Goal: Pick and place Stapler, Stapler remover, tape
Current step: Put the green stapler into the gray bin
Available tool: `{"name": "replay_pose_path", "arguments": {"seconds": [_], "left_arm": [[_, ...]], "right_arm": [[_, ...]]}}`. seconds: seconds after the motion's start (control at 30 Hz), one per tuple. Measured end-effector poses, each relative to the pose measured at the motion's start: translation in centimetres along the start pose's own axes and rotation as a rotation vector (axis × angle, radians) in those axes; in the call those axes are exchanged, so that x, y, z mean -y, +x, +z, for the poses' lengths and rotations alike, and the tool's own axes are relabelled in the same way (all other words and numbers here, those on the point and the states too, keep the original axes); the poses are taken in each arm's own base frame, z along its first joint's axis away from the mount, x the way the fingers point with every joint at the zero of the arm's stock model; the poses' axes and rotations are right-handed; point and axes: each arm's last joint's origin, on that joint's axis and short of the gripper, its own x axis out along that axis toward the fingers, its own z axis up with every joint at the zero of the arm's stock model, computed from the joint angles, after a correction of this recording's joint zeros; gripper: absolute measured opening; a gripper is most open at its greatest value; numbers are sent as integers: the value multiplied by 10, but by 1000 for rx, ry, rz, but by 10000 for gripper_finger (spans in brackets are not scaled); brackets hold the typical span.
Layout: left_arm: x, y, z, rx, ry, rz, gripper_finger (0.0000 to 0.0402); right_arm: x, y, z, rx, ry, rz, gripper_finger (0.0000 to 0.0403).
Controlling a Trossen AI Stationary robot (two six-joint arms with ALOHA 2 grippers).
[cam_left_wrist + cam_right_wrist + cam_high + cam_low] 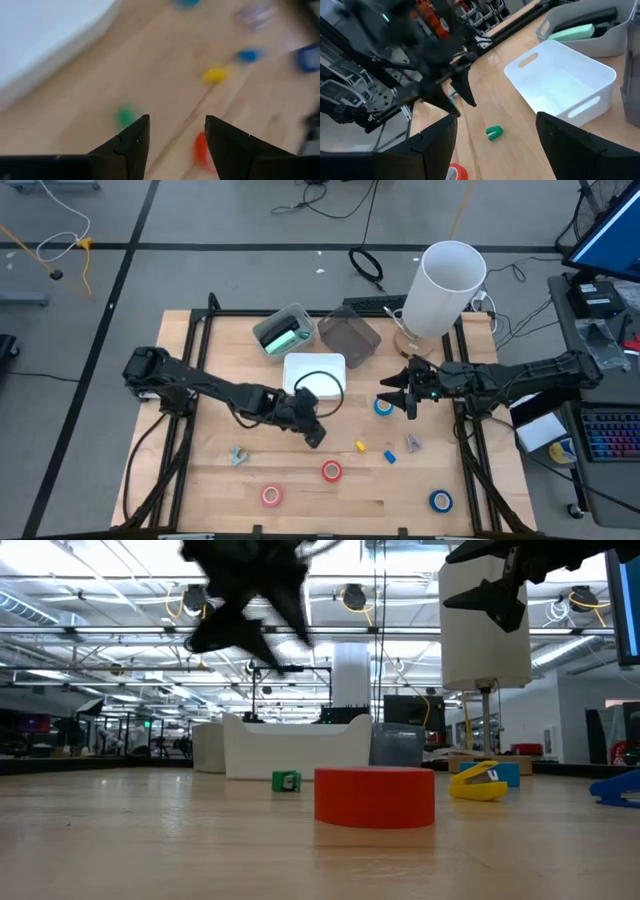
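My left gripper [318, 434] hangs open over the middle of the table, tipped downward. In its wrist view [177, 120] a small green piece [126, 116] and a red tape roll [201, 150] lie flat on the wood below the fingers. My right gripper [395, 395] waits open above a blue tape roll [384, 407], pointing toward the left arm. More tape lies flat near the front edge: pink [271, 496], red [331, 471], blue [441, 500]. A green stapler [285, 337] lies in the grey bin [300, 315]. Small yellow [361, 446] and blue [390, 456] pieces lie mid-table.
A white bin [300, 365] stands at the table's middle, a dark clear bin [348, 335] behind it. A tall white cylinder [445, 280] rises at the far right. Small grey pieces lie front left [238, 455] and right [414, 443]. Bare wood lies along the front left.
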Motion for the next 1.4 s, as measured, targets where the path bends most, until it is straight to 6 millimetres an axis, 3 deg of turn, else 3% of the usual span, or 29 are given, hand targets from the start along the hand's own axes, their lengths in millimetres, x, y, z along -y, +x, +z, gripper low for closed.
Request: {"name": "replay_pose_path", "arguments": {"seconds": [0.23, 0.57, 1.23, 1.4], "left_arm": [[-8, 34, -13, -67, -160, 110, 191], [-17, 67, -21, -96, -230, 179, 191], [-22, 73, -12, -78, -297, 179, 191], [-25, 88, -17, -100, -297, 195, 191]], "right_arm": [[1, 2, -2, -13, -3, -8, 263], [0, 3, -2, -11, -3, -8, 263], [1, 4, -3, -19, -8, -15, 263], [1, 4, -2, -17, -8, -14, 263]]}}
